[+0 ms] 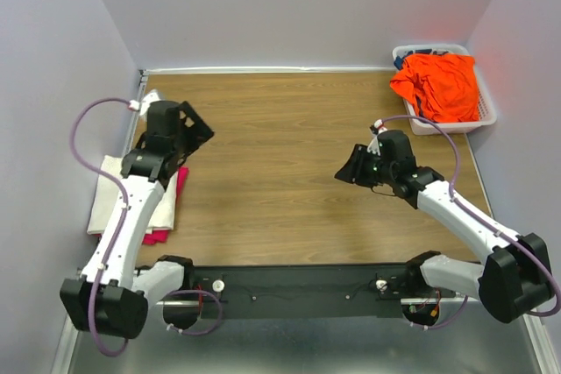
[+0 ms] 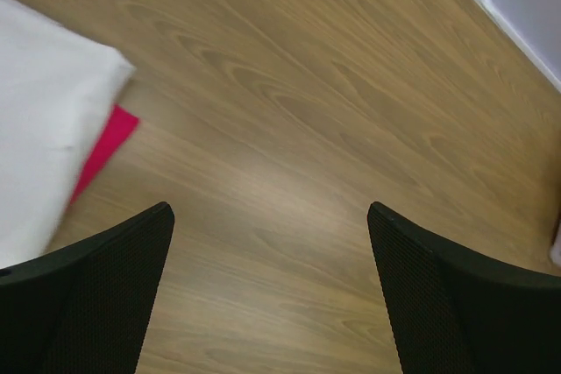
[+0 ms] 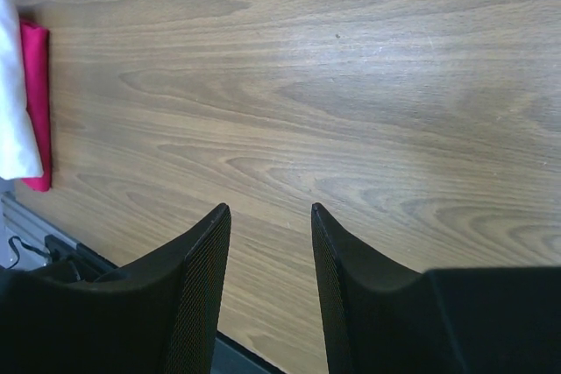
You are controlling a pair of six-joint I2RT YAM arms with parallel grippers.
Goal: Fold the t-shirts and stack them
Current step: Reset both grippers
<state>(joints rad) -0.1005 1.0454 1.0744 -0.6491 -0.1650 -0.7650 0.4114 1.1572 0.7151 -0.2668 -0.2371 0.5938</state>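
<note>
Both arms (image 1: pixel 131 216) are white with black joints and looping purple cables (image 1: pixel 74 139).

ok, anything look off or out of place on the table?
Nothing damaged or spilled. The orange t-shirt sits crumpled in the basket at the far right corner, draping over its rim. In the folded stack on the left, the pink t-shirt pokes out from under the cream-white t-shirt. Left claw and right claw: open, empty.

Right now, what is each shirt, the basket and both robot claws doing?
Cream-white cloth t-shirt: folded, lying on the pink one.
Magenta-pink cloth t-shirt: folded, under the cream one.
Bright orange cloth t-shirt: crumpled, in the basket.
White plastic lattice basket: upright, holding the orange shirt.
Left gripper: open, empty.
Right gripper: open, empty.
</note>
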